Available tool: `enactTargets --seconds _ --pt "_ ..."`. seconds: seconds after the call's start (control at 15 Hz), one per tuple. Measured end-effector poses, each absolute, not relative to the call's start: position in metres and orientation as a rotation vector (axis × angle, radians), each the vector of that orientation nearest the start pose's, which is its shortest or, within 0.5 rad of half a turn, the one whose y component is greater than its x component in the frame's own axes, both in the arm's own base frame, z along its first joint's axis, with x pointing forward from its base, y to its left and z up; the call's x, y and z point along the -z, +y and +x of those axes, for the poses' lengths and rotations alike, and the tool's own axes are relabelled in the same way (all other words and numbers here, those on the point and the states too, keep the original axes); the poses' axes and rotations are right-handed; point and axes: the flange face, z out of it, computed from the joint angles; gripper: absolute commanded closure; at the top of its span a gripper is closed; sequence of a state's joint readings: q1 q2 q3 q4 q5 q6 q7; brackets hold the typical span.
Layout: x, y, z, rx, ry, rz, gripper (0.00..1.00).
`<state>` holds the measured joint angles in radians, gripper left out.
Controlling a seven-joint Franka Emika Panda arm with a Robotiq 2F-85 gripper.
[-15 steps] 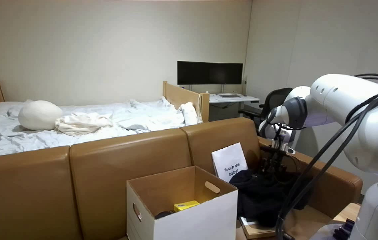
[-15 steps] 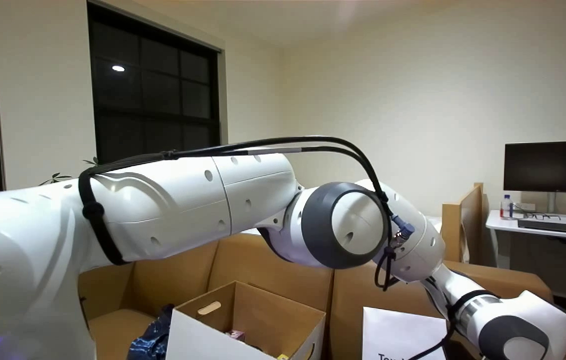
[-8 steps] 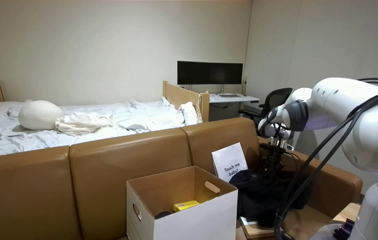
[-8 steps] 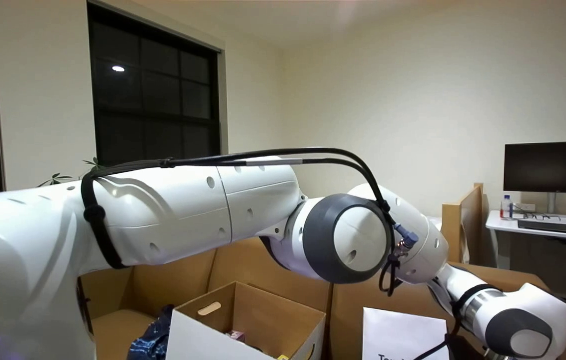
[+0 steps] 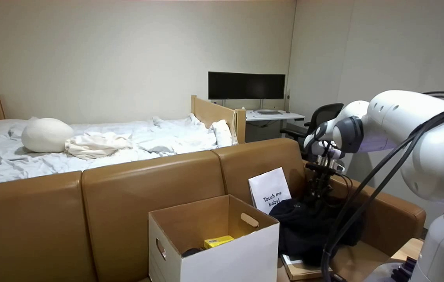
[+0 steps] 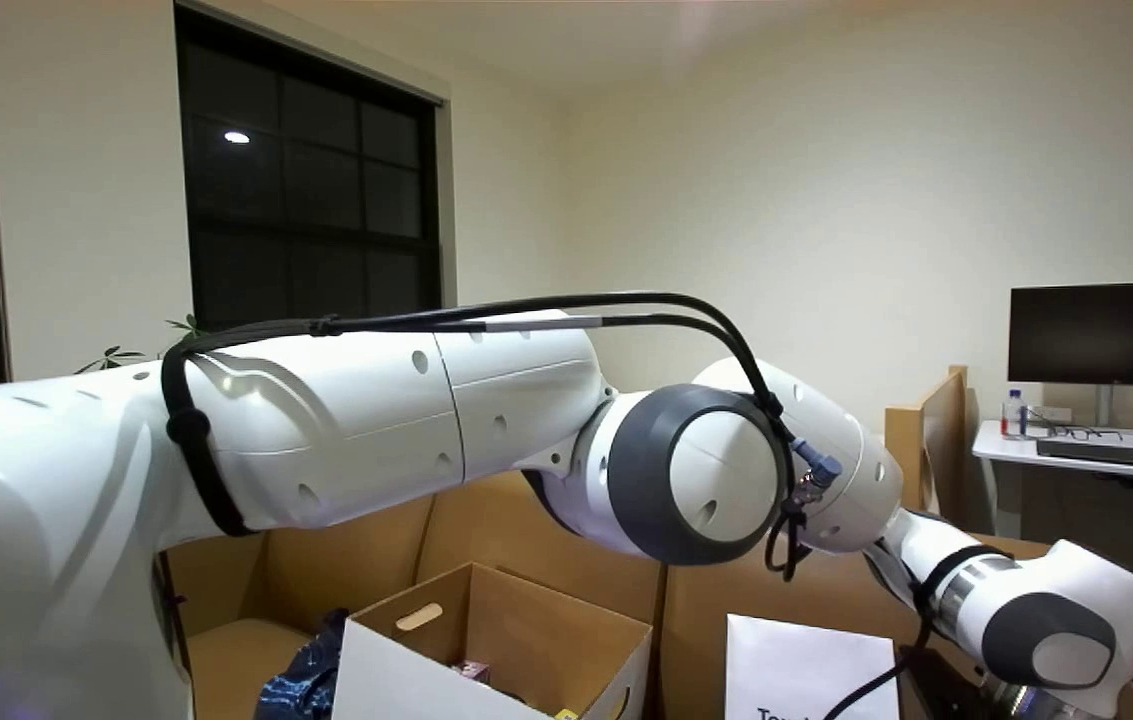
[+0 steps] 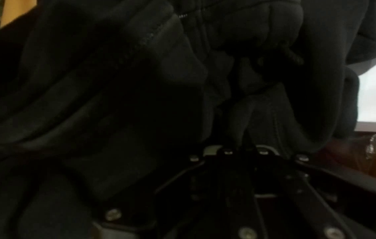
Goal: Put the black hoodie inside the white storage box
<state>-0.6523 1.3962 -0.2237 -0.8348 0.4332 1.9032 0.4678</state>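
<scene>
The black hoodie point(image 5: 300, 235) is carried by the brown sofa point(image 5: 151, 176), whose back is stretched across the lower half of the frame in an exterior view. From the left edge, the frame of an exterior view is crossed by the white robot arm point(image 6: 516, 400). Near the lower centre in both exterior views the white storage box point(image 5: 233, 262) is placed, its brown interior exposed; the hoodie is heaped just beside it, at the lower right in an exterior view. The heap is met from above by the black gripper point(image 7: 246, 149), at the lower centre of the wrist view; its jaws are set close together, and a fold of dark cloth appears to be pinched between them, though the light there is poor. A white paper sign point(image 5: 270, 190) is tilted before the sofa back, its lower corner covered by the hoodie. Under the cloth's near edge a flat brown item point(image 5: 302, 273) is partly hidden. Inside the box a yellow packet point(image 5: 218, 242) is seen.
</scene>
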Motion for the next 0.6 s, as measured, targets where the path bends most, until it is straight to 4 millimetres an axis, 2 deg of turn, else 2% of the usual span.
enactTargets --seconds 0.33,0.6 --pt "-0.097 -0.532 0.548 -0.08 1.732 -2.409 0.94" --pt "-0.152 -0.543 0.541 0.11 1.558 -2.6 0.94"
